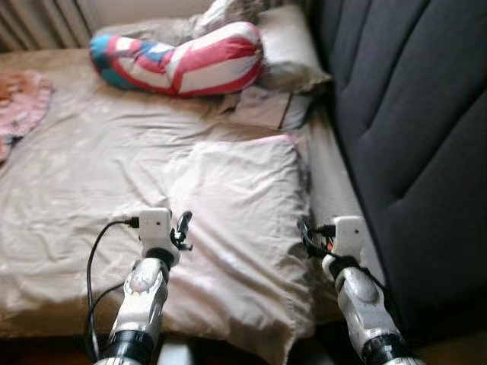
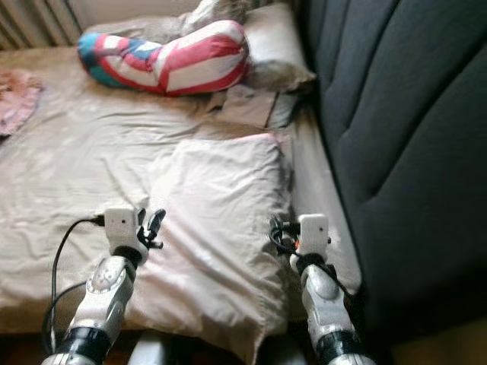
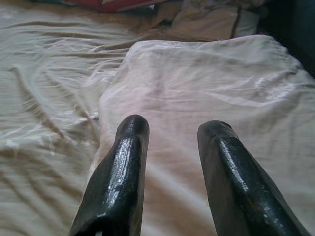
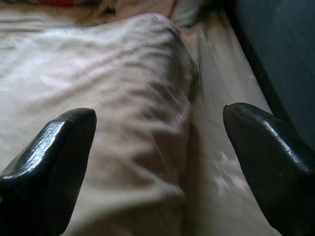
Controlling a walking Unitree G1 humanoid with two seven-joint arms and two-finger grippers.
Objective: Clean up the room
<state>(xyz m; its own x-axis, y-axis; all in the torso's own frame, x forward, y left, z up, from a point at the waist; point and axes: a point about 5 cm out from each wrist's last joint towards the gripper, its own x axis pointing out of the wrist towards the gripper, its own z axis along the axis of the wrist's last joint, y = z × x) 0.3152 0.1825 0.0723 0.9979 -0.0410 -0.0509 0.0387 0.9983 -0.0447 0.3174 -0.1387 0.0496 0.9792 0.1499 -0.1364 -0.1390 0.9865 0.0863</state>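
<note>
A pale, wrinkled pillow [image 1: 240,205] lies on the beige bed sheet [image 1: 91,167], reaching to the bed's front edge. My left gripper [image 1: 181,230] hovers at the pillow's left edge; its wrist view has the left gripper [image 3: 174,127] open just above the pillow [image 3: 211,78], holding nothing. My right gripper [image 1: 307,232] is at the pillow's right edge. In its wrist view the right gripper [image 4: 160,115] stands wide open, one finger over the pillow [image 4: 113,73] and the other over the sheet strip by the headboard.
A red, white and blue bolster [image 1: 183,61] lies at the back of the bed, with a white pillow [image 1: 285,46] and a flat cushion [image 1: 266,106] beside it. Pink cloth [image 1: 19,106] sits at the far left. A dark padded headboard [image 1: 411,137] walls the right side.
</note>
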